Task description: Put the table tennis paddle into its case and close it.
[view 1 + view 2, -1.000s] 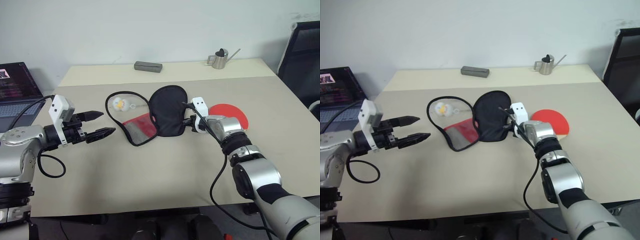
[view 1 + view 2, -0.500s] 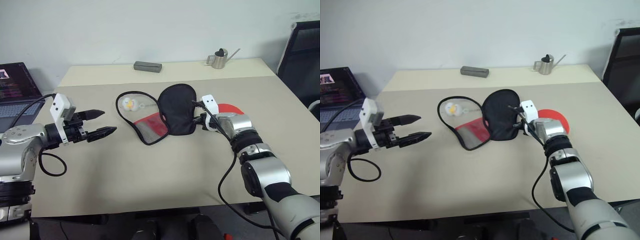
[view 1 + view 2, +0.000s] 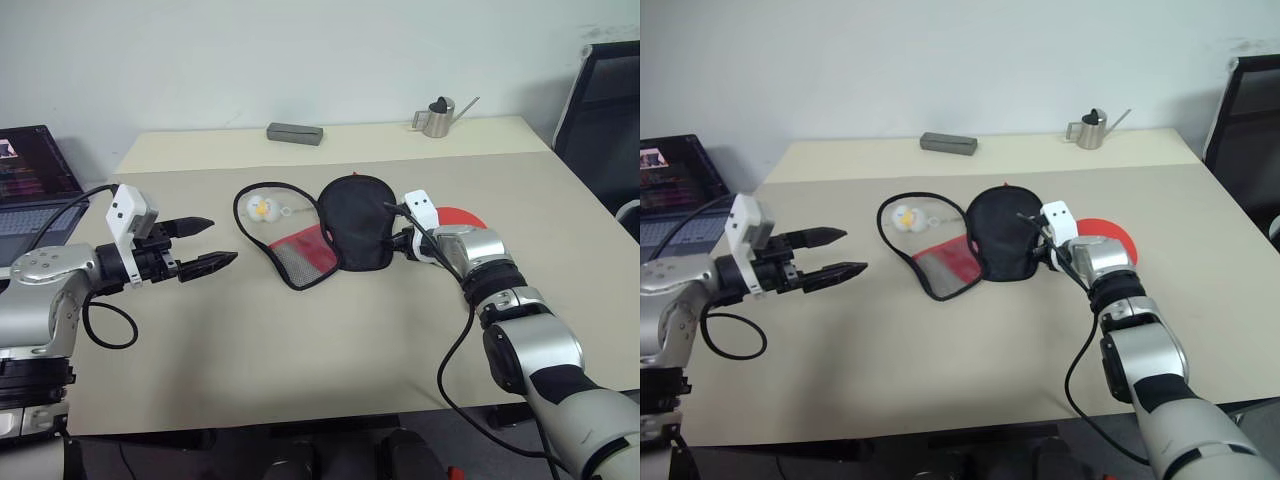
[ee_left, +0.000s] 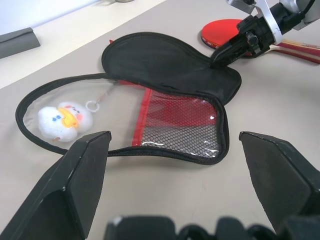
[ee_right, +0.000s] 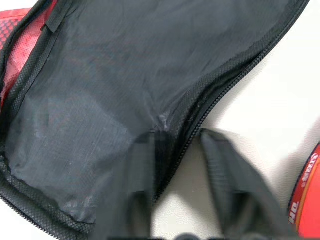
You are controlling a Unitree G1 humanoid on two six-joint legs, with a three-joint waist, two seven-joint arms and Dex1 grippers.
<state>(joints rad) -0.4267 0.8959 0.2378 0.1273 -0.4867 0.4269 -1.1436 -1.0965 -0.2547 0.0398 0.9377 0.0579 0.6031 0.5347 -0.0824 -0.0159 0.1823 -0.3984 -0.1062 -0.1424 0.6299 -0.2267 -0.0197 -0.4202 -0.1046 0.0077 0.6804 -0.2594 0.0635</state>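
The case (image 3: 355, 225) lies unzipped on the table's middle, black lining up, with its red mesh pocket (image 3: 305, 255) and a small duck charm (image 3: 262, 208) to the left. The red table tennis paddle (image 3: 462, 216) lies flat just right of it, partly behind my right wrist. At the flap's right edge sits my right gripper (image 3: 397, 240). In the right wrist view its fingers (image 5: 225, 185) stand apart astride the zip edge (image 5: 172, 125), open. My left gripper (image 3: 212, 243) hovers open left of the case, nothing between its fingers.
A grey box (image 3: 296, 132) and a small metal watering can (image 3: 437, 117) stand along the table's far edge. A laptop (image 3: 30, 185) sits off the left side, and a black chair (image 3: 605, 110) at the right.
My right gripper pulled the case to the right, then parted its fingers; the raised black flap has sunk a little. The left arm has moved slightly to the right.
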